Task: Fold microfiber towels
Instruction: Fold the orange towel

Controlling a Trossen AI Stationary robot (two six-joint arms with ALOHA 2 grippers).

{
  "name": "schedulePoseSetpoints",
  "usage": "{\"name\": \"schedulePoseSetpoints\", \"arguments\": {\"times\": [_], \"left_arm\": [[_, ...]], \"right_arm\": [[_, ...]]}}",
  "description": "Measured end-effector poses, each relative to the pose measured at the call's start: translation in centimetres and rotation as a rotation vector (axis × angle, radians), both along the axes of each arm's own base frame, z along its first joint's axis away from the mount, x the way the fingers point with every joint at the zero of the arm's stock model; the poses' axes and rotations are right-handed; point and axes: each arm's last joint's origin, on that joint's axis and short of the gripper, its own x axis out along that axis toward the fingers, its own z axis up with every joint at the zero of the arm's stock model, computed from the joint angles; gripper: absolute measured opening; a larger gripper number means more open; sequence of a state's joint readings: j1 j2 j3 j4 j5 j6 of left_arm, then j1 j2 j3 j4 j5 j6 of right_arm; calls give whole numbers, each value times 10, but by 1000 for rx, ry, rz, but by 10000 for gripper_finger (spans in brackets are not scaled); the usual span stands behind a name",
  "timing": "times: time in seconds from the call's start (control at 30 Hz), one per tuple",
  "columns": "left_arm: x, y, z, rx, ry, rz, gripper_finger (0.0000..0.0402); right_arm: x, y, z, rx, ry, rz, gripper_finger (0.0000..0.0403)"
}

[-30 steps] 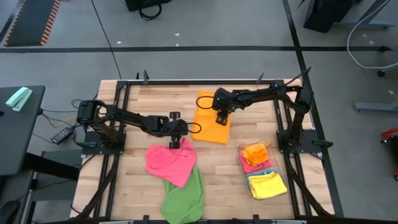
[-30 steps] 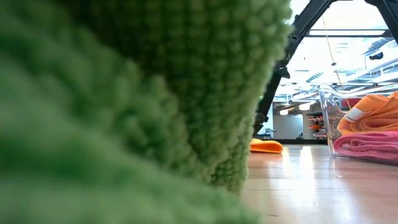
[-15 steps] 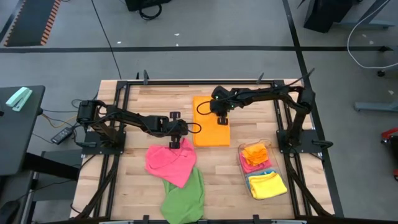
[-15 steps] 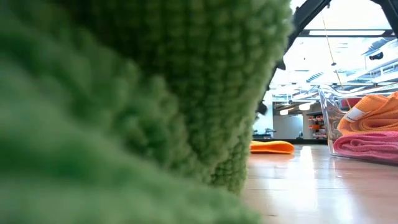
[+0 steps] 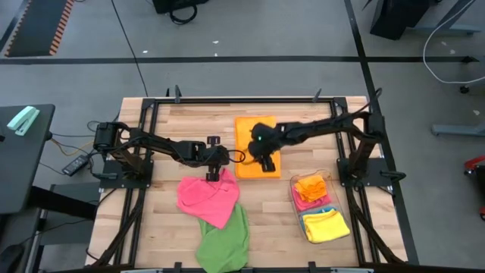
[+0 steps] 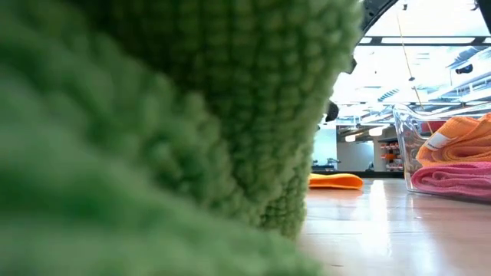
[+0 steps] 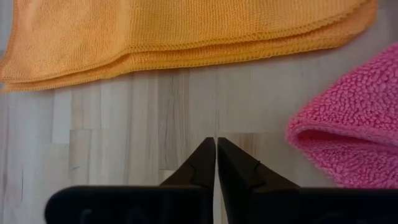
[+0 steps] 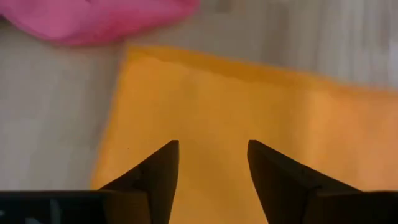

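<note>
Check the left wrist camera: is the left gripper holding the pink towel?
No. The left gripper is shut on nothing over bare wood, with the pink towel lying apart beside it.

table (image 5: 174, 129): pale wood planks, smooth, with a soft sheen in the low view
orange towel (image 7: 186, 31): cloth, fine tight knit, matt, stitched hems, lying in layers
pink towel (image 7: 348, 130): cloth, fluffy nubbly pile, matt
green towel (image 6: 153, 138): cloth, coarse looped pile, matt
yellow towel (image 5: 326, 225): soft cloth, matt
bin (image 6: 405, 142): clear plastic, glossy, light glinting on its wall
frame (image 5: 227, 101): dark bars round the table, probably metal, dull finish
left gripper (image 7: 216, 163): fingers hard, black, matt, smooth, perhaps plastic
right gripper (image 8: 213, 163): fingers the same black, matt finish
floor (image 5: 242, 38): grey, smooth, faintly scuffed
</note>
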State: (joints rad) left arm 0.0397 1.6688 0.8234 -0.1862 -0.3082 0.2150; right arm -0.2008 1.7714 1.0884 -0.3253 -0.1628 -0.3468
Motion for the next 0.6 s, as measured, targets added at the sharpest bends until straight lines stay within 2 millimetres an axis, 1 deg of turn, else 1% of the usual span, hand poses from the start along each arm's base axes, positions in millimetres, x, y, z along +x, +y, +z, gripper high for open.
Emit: {"name": "schedulePoseSetpoints", "arguments": {"times": [0.13, 0.27, 0.47, 0.6], "left_arm": [[0, 0, 0, 0, -1, -1, 19], [0, 0, 0, 0, -1, 0, 22], [0, 0, 0, 0, -1, -1, 31], [0, 0, 0, 2, 0, -4, 28]], "right_arm": [[5, 29, -5, -45, -51, 64, 204], [0, 52, -18, -84, -63, 99, 198], [-14, 75, -40, -160, -79, 119, 191], [-20, 84, -47, -205, -66, 119, 190]]}}
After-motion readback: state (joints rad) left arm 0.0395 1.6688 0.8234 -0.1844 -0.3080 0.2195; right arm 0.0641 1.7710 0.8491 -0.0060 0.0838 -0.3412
